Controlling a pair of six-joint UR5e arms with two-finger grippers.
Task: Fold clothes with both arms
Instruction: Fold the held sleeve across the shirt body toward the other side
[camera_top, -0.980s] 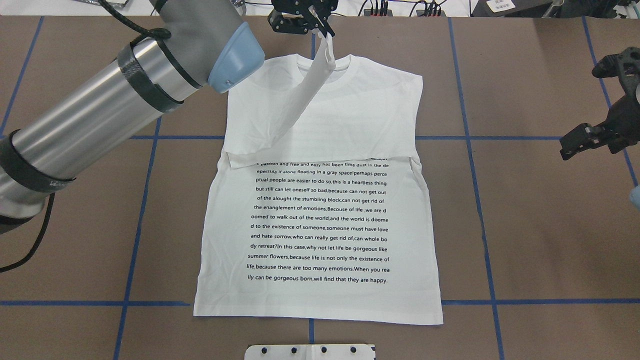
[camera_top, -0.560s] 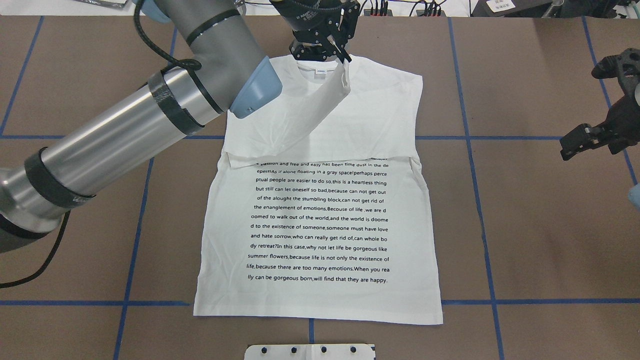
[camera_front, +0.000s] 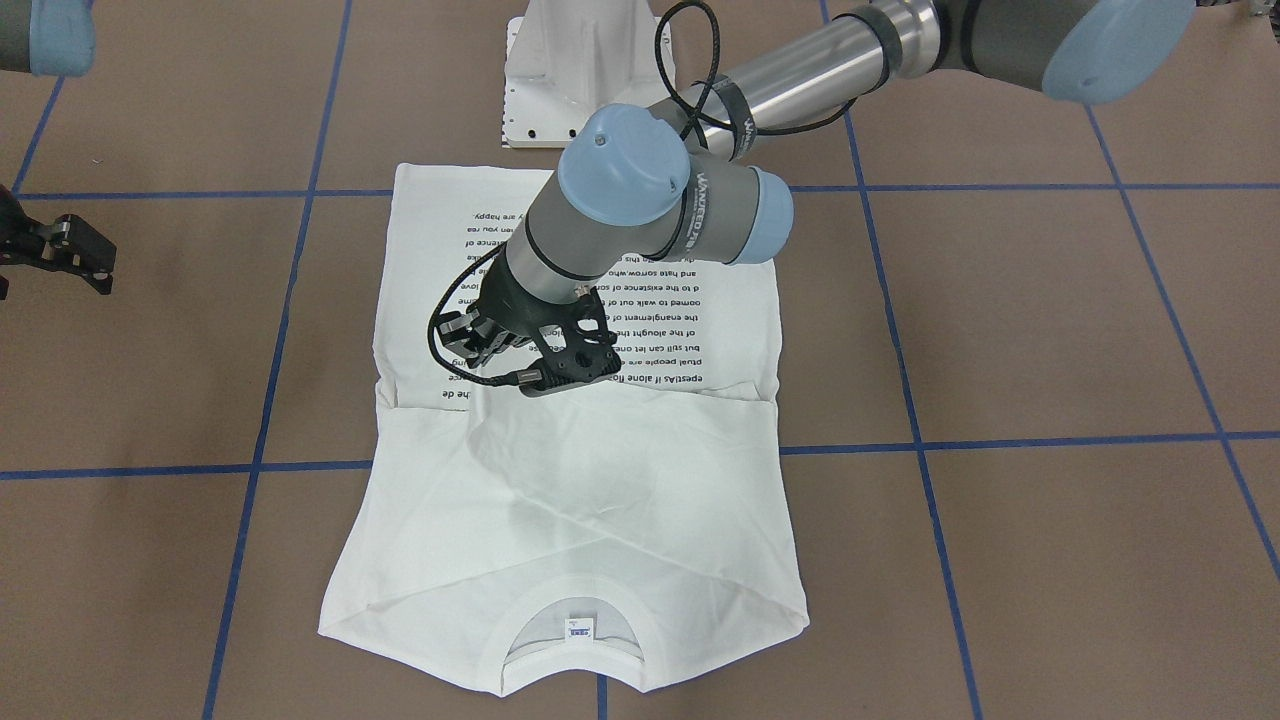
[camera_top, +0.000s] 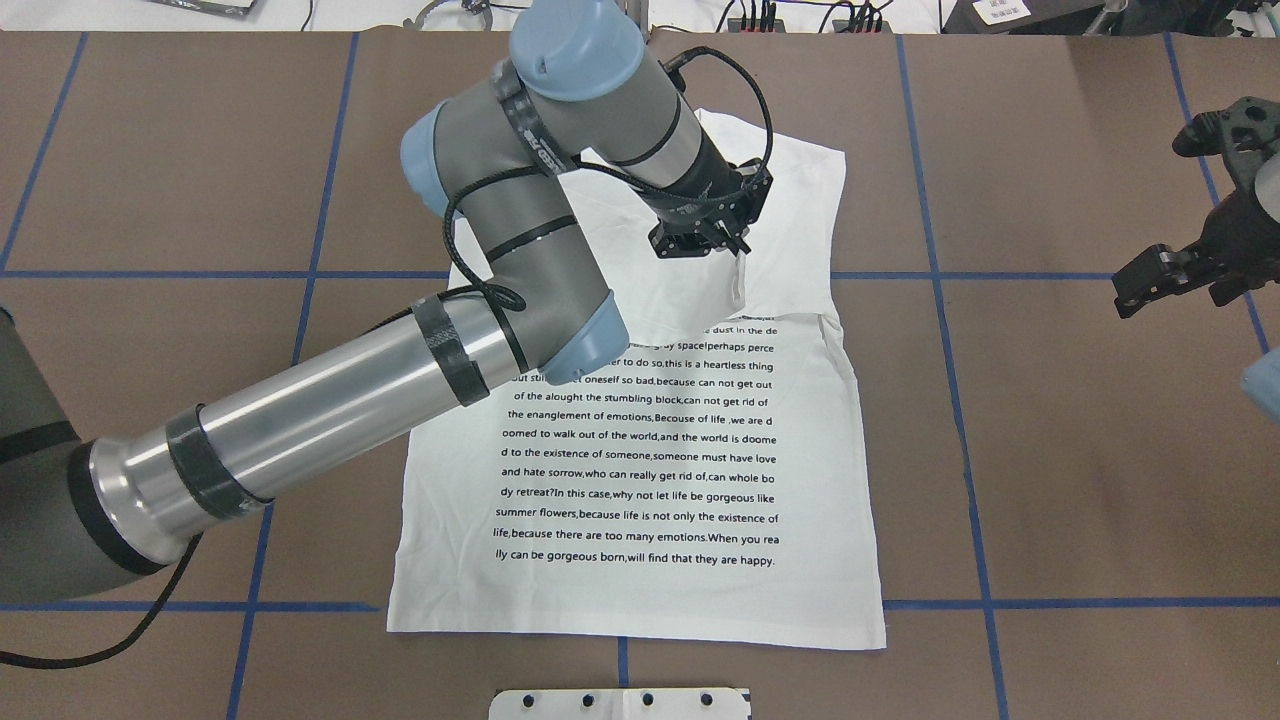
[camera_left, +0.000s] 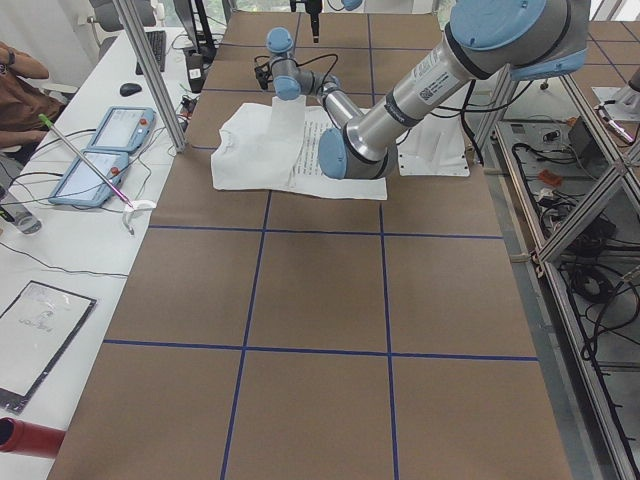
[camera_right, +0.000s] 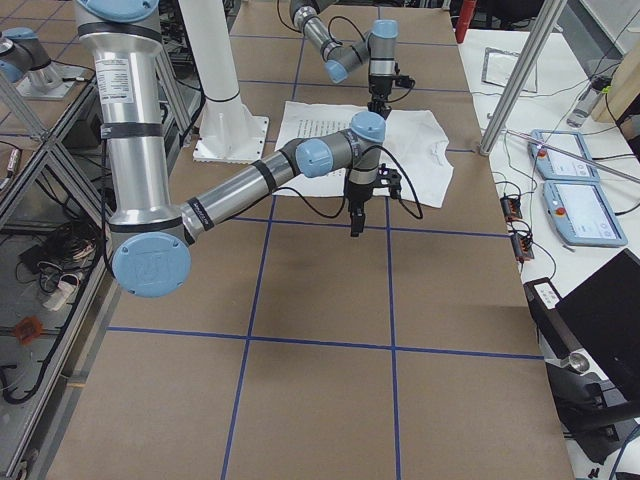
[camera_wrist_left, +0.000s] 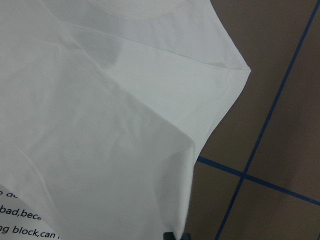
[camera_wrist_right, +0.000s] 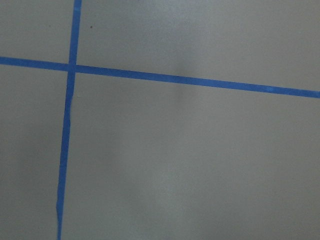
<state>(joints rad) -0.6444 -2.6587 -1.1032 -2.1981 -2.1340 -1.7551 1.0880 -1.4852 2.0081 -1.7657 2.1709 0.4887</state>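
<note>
Shirt (camera_top: 640, 590) lies flat on the bench (camera_top: 1050, 450), print side up, collar on the side away from the robot. Left gripper (camera_top: 728, 258) stands over the chest, jaws clamped on the cuff (camera_top: 737, 288) of a sleeve lying across the upper body. Right gripper (camera_top: 1185, 265) hangs over the bench well apart from the cloth, jaws apart.

Left arm (camera_front: 800, 85) above a white T-shirt (camera_front: 600, 500) on the surface (camera_front: 1050, 330).
Left gripper (camera_front: 520, 350) well above the folded edge; collar (camera_front: 560, 590) nearest the camera.
</note>
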